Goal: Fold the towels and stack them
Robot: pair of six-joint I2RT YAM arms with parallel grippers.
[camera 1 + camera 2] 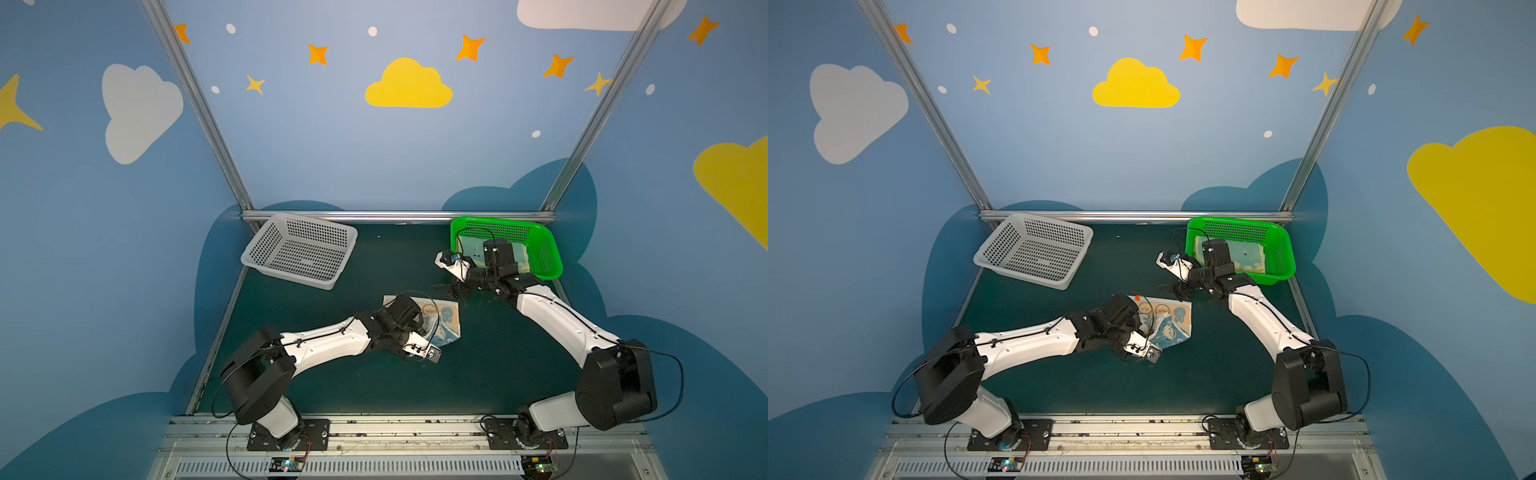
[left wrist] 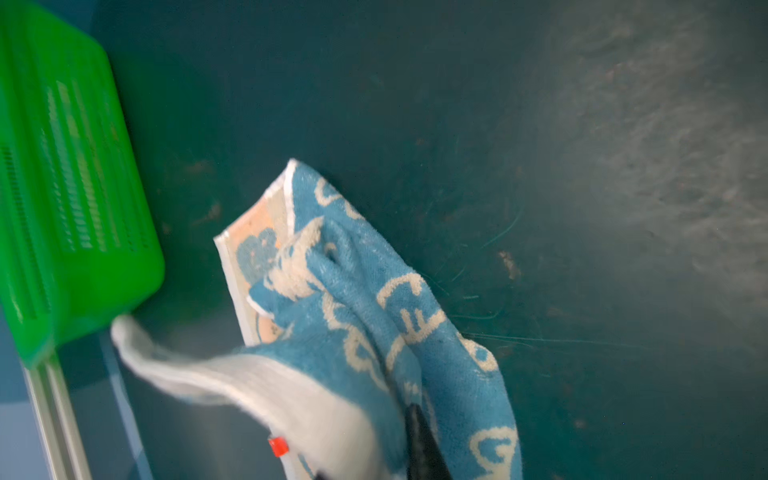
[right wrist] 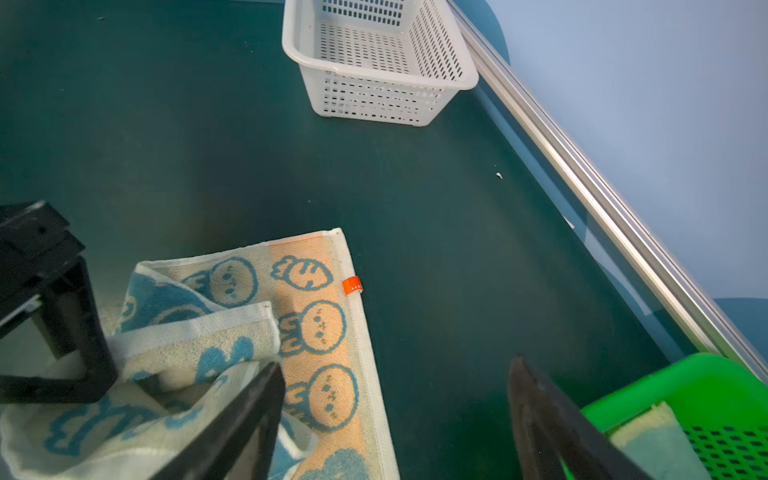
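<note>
Fingers of right gripper spread wide, empty, lower frame; likely ready for free edge. Left gripper against bunched blue-and-cream rabbit-print terry towel, grip unclear. Towel partly folded over, centre in both top views. Pale yellow towel already in green perforated basket, upper right.

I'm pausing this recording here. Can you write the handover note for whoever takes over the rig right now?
The left gripper is down on the rabbit towel at mid-table; whether it grips the cloth cannot be told.
The right gripper is open and empty, by that towel's corner.
The pale yellow towel lies in the green basket.
Done: rabbit towel partly folded over, bunched.
Left: finish the fold, stack it. No third towel is in view.
</note>
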